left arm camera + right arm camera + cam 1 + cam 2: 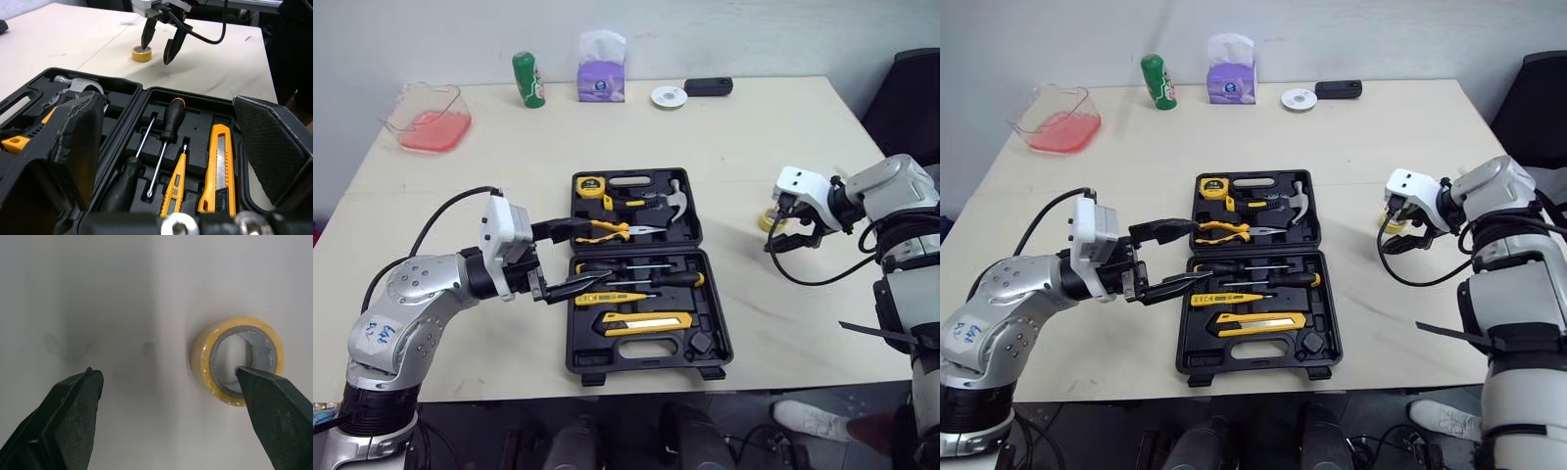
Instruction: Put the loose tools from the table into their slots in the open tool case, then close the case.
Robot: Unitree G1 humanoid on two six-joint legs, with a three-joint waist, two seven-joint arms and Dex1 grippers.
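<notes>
Stage shown: pick-up of the one loose item, as judged from the layout. The open tool case (651, 370) is being shown lying flat at the middle of the bench (489, 157), its lid half turned away from the robot. A tape measure (591, 185), a hammer (675, 196) and pliers (612, 230) are being carried in the lid half; screwdrivers (636, 266), a tester pen (612, 297) and a utility knife (646, 320) are being carried in the near half. The roll of yellow tape (200, 364) is being left flat on the bare bench, well apart from the case on the robot's right, and no other loose tool is being seen near the case.

The right gripper (156, 53) is being held just above the roll with its jaws released and spread wide, nothing being grasped. In the right wrist view one finger is being placed over the roll's open core and the other over bare bench beside it, so the roll is not being centred between the jaws.

The left gripper (1183, 255) is being held at the case's left edge, jaws likewise released and empty, one finger over each half near the hinge line.

Next move, as judged: the right jaws are needing to be shifted sideways until the roll's wall is being straddled, then lowered and clenched. The roll is then to be carried across to a free recess in the case; which recess is meant for it cannot be told. Closing of the lid is being left for last.
</notes>
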